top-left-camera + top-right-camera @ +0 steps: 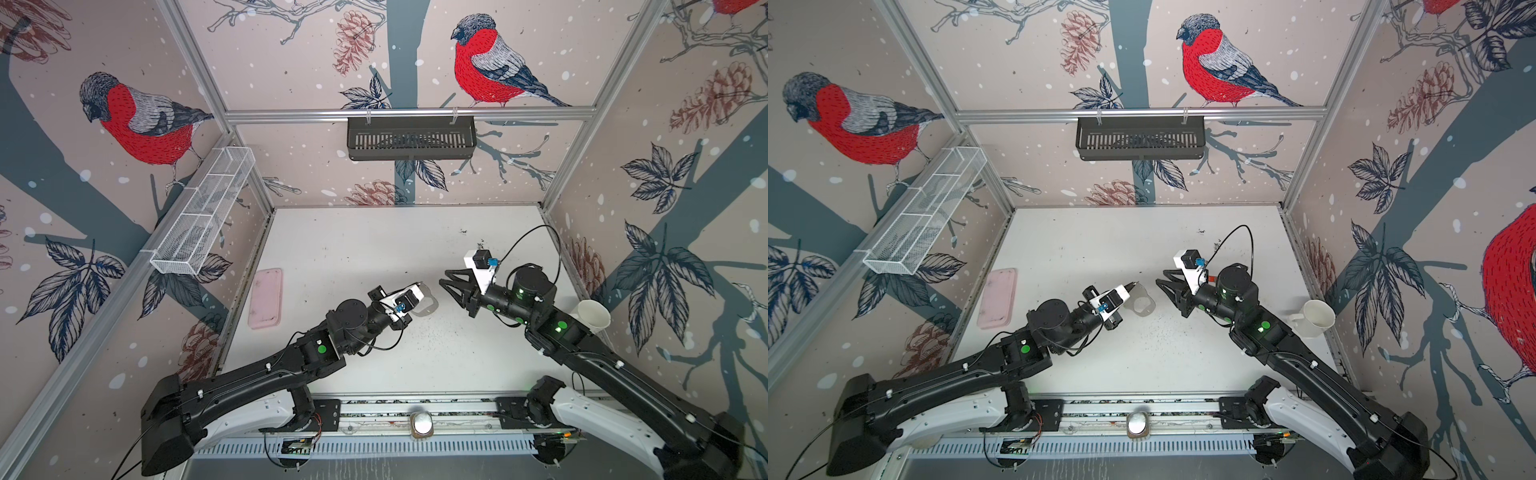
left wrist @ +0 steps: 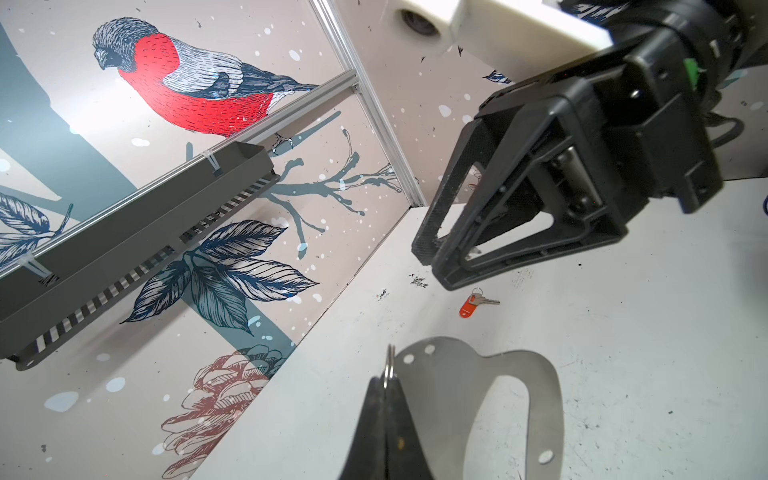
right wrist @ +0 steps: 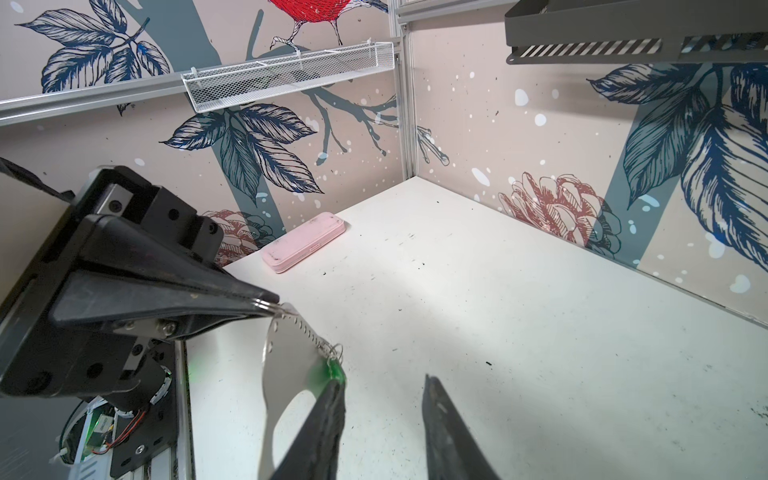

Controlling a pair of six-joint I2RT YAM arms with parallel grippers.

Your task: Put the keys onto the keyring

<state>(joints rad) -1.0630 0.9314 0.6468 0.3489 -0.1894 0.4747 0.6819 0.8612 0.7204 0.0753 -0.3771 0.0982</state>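
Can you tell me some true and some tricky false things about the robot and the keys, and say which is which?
The left hand pinches the flat grey metal keyring plate. True.
The small silver key with the red-orange tag hangs on that plate. False: it lies on the white table, apart from the plate.
The right hand is squeezed shut. False: its fingers stand apart.
The pink rounded case lies on the table. True.

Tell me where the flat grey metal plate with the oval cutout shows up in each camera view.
Top view: flat grey metal plate mid-table, just left of centre.
Top view: plate there too.
Left wrist: plate bottom middle of picture.
Right wrist: plate lower left, hanging.
Shared landmark: shut left gripper pinching it.
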